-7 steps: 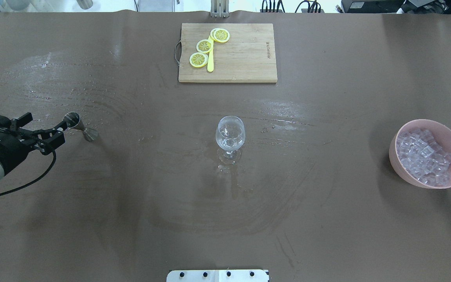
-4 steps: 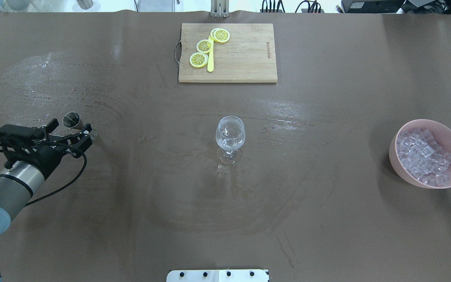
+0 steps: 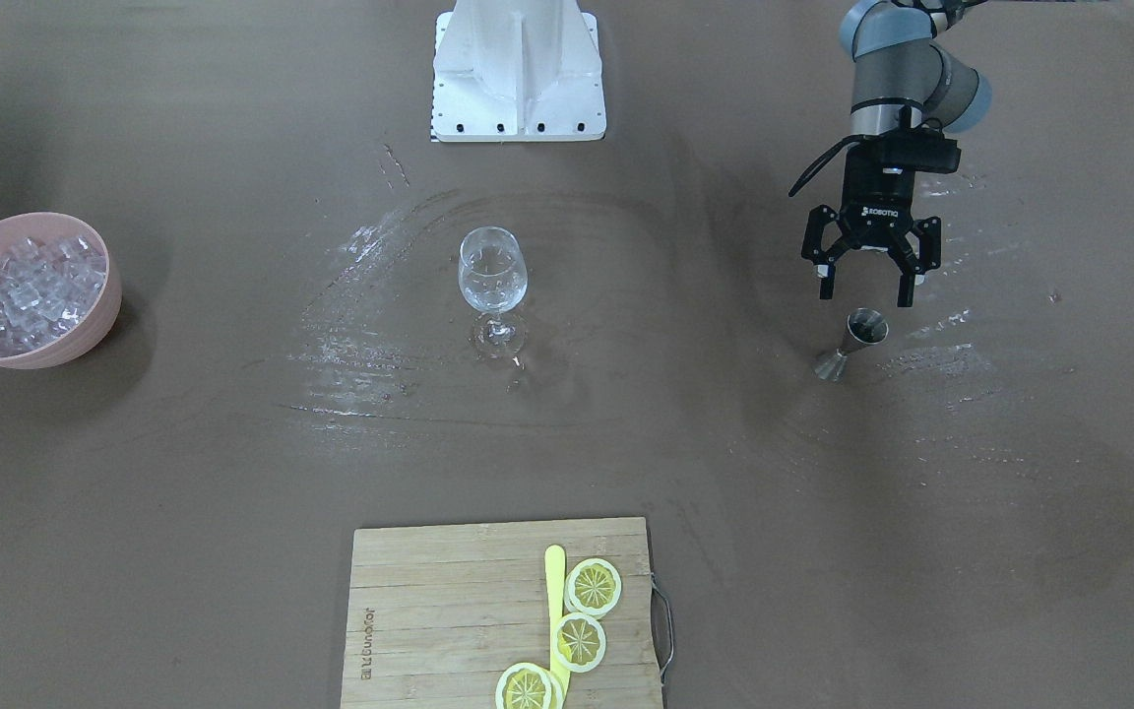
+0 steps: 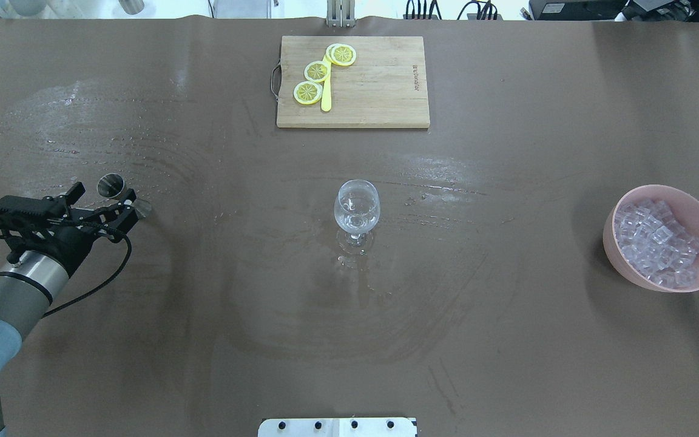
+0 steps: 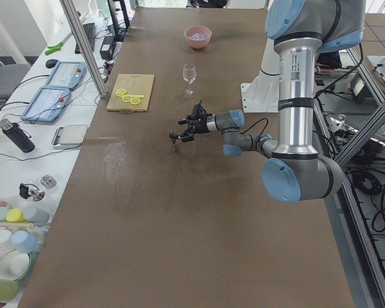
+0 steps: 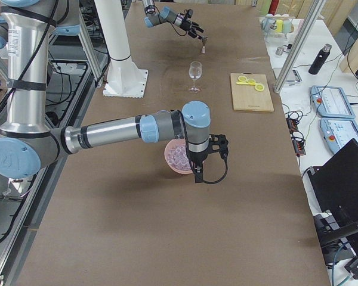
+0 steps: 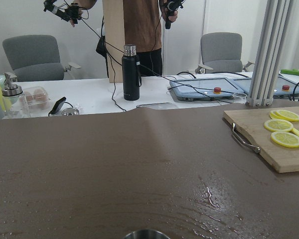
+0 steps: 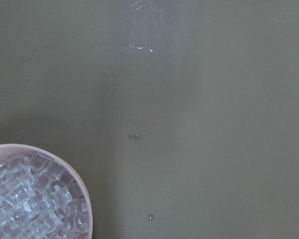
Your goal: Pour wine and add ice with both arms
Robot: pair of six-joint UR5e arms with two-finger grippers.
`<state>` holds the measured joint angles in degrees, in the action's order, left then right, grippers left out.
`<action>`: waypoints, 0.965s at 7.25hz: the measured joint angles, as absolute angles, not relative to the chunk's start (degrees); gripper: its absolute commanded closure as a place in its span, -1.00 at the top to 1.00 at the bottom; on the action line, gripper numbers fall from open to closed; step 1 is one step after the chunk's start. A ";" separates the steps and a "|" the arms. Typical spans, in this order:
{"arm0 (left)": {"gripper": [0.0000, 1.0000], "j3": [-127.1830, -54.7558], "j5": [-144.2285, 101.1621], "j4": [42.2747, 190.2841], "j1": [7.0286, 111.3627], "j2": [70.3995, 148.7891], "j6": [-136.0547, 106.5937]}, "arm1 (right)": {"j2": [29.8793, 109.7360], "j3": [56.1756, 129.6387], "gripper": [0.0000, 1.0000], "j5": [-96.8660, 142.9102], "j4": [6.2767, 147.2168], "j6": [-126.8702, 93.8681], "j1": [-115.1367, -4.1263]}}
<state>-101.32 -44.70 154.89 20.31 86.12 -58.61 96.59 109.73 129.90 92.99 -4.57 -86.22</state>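
Two jaws spread apart, the left gripper (image 3: pixel 866 295) hovers just beside a steel jigger (image 3: pixel 852 343); ice (image 3: pixel 26 286) fills a pink bowl (image 3: pixel 85 340) near the right gripper (image 6: pixel 198 174), which is open too.

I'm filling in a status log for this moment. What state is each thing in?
Left claw: open, holding nothing.
Jigger: upright, ungripped.
Wine glass: upright, no wine visible.
Pink bowl: upright, heaped with ice.
Right claw: near the bowl; open.
Lemon slices: flat on the cutting board.
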 measured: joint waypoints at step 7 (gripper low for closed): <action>0.95 -90.79 -44.65 159.77 20.30 92.21 -58.63 | 96.59 109.60 1.00 129.90 92.99 -4.49 -86.22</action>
